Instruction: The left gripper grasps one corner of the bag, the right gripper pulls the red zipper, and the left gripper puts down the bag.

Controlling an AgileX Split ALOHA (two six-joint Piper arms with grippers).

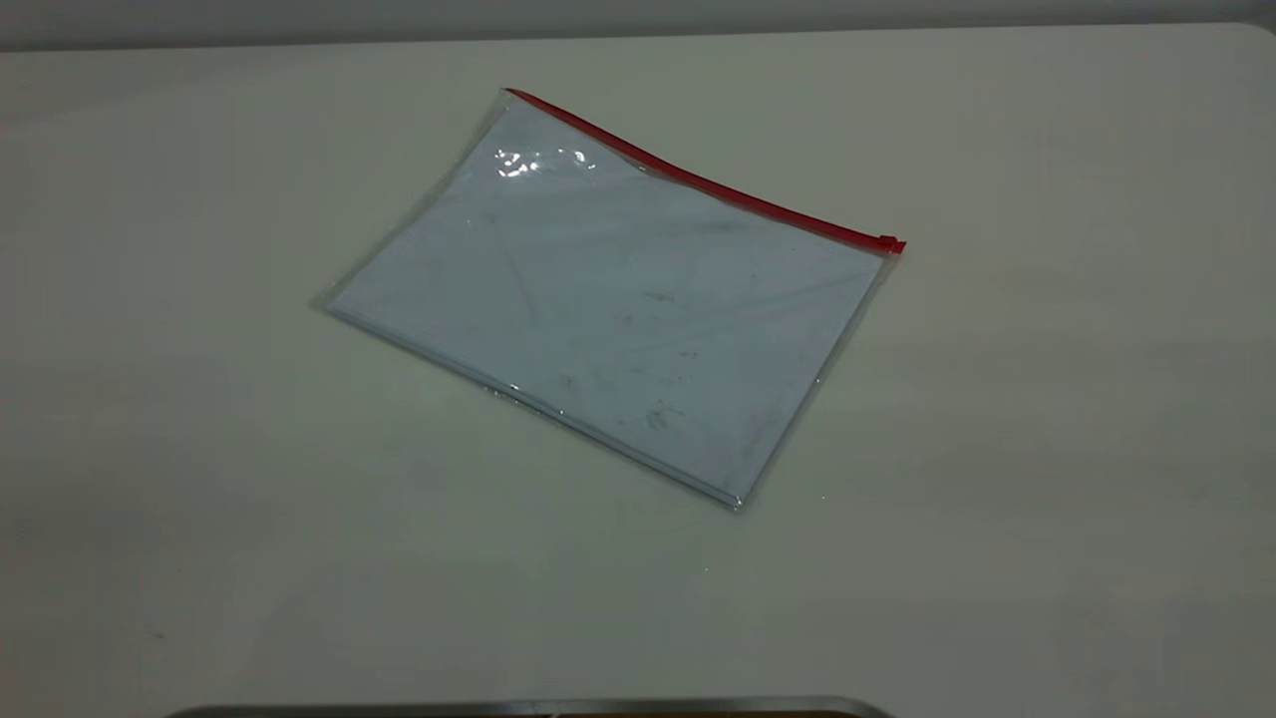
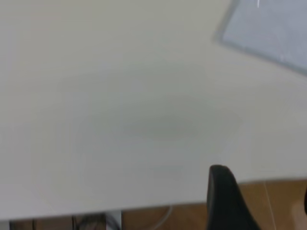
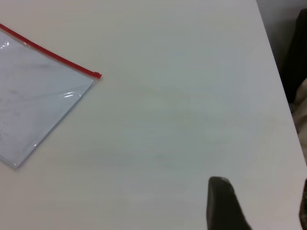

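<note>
bag [image 1: 608, 299]: lies flat on the counter [image 1: 1047, 449], near the middle and a little toward the far side in the exterior view, turned at an angle to the counter's edges; nothing touches it.
sheet inside: bluish-white with faint dark smudges, seen through the clear plastic.
red zipper [image 1: 698, 179]: runs along the bag's far long edge.
slider tab [image 1: 890, 243]: at the zipper's right end, at the bag's right far corner.
left gripper [image 2: 261, 203]: over bare counter near the counter's edge, well apart from the bag; one dark finger [image 2: 225, 201] shows and a sliver of the other at the frame edge, so the fingers stand apart, holding nothing.
right gripper [image 3: 261, 206]: over bare counter, well apart from the slider tab; one finger [image 3: 223, 206] and the edge of the other show, apart and empty.
</note>
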